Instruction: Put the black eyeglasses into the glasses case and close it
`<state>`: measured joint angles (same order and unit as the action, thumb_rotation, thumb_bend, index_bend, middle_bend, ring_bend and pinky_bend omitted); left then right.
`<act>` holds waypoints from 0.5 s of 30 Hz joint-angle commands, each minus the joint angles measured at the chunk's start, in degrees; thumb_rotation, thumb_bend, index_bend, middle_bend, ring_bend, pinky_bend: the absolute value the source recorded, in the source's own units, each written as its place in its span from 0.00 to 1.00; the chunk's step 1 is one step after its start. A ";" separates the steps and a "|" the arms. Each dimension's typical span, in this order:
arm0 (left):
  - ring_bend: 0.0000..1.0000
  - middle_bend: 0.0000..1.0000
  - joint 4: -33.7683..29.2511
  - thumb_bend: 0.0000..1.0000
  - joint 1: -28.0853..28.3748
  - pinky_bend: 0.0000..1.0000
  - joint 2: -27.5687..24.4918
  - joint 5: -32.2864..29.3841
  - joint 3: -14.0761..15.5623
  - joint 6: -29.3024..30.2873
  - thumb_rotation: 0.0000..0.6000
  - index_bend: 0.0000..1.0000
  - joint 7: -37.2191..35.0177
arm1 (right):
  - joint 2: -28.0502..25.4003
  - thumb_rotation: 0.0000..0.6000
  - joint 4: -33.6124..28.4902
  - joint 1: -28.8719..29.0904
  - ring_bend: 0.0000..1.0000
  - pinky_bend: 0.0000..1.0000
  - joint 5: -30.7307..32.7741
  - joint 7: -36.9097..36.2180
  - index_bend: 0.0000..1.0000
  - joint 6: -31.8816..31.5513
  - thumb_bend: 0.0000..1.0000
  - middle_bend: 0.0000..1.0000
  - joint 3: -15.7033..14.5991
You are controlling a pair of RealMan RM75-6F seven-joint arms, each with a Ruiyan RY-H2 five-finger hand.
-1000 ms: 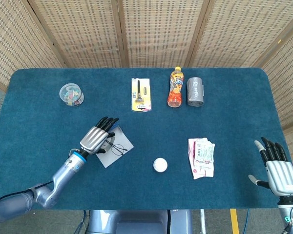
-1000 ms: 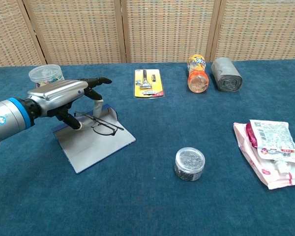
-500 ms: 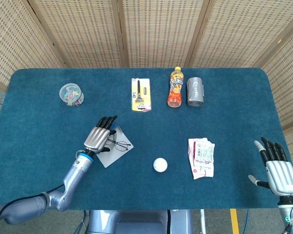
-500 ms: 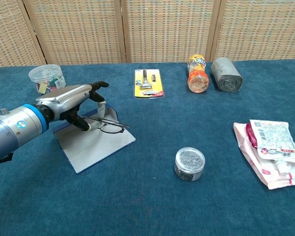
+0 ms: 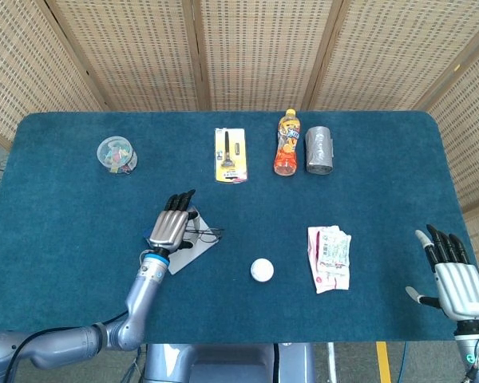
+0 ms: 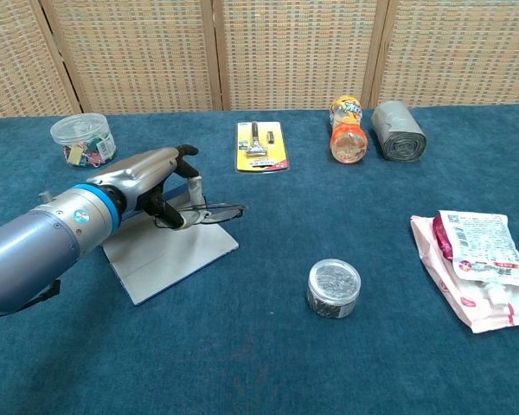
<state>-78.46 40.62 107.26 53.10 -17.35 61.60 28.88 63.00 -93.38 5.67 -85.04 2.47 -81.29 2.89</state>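
Left hand (image 6: 151,177) holds the black eyeglasses (image 6: 209,210) pinched in its curled fingers (image 6: 169,210), lifted just above the open grey glasses case (image 6: 169,251) at the near left of the table (image 5: 72,199). Right hand (image 5: 455,275) hovers at the near right edge, fingers spread and holding nothing. Label print on the pink-and-white pouches (image 6: 477,264), the orange bottle (image 6: 347,128) beside the grey roll (image 6: 398,130), and the yellow razor card (image 6: 260,145) is too small to read.
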 commanded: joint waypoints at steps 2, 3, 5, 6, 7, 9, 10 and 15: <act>0.00 0.00 0.35 0.62 -0.11 0.00 2.07 -2.87 -0.95 2.42 1.00 0.68 1.47 | -0.05 1.00 0.00 0.03 0.00 0.00 -0.08 -0.16 0.00 0.02 0.00 0.00 -0.02; 0.00 0.00 0.41 0.63 -0.07 0.00 2.46 -3.54 -1.19 2.70 1.00 0.68 1.73 | -0.05 1.00 -0.01 0.03 0.00 0.00 -0.09 -0.16 0.00 0.01 0.00 0.00 -0.03; 0.00 0.00 0.75 0.63 -0.06 0.00 3.53 -5.15 -1.91 3.68 1.00 0.68 2.15 | -0.08 1.00 -0.06 0.02 0.00 0.00 -0.08 -0.15 0.00 -0.01 0.00 0.00 -0.03; 0.00 0.00 0.92 0.63 -0.03 0.00 3.85 -5.38 -2.03 4.04 1.00 0.68 2.30 | -0.10 1.00 -0.08 0.03 0.00 0.00 -0.07 -0.14 0.00 0.00 0.00 0.00 -0.03; 0.00 0.00 1.16 0.63 0.02 0.00 4.29 -5.62 -2.16 4.51 1.00 0.68 2.47 | -0.11 1.00 -0.09 0.04 0.00 0.00 -0.06 -0.14 0.00 0.01 0.00 0.00 -0.02; 0.00 0.00 1.00 0.63 -0.26 0.00 5.28 -6.75 -2.74 5.44 1.00 0.68 2.15 | -0.12 1.00 -0.13 0.06 0.00 0.00 -0.03 -0.13 0.00 0.09 0.00 0.00 -0.04; 0.00 0.00 0.96 0.63 -0.31 0.00 5.64 -7.16 -2.94 5.92 1.00 0.68 2.30 | -0.11 1.00 -0.11 0.06 0.00 0.00 -0.01 -0.14 0.00 0.10 0.00 0.00 -0.04; 0.00 0.00 1.84 0.64 -0.77 0.00 7.65 -8.84 -4.24 8.22 1.00 0.68 1.80 | -0.18 1.00 -0.13 0.08 0.00 0.00 -0.06 -0.38 0.00 0.13 0.00 0.00 -0.08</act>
<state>-76.93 40.05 114.39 44.77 -21.14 69.39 30.90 62.82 -93.51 5.75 -85.10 2.08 -81.16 2.81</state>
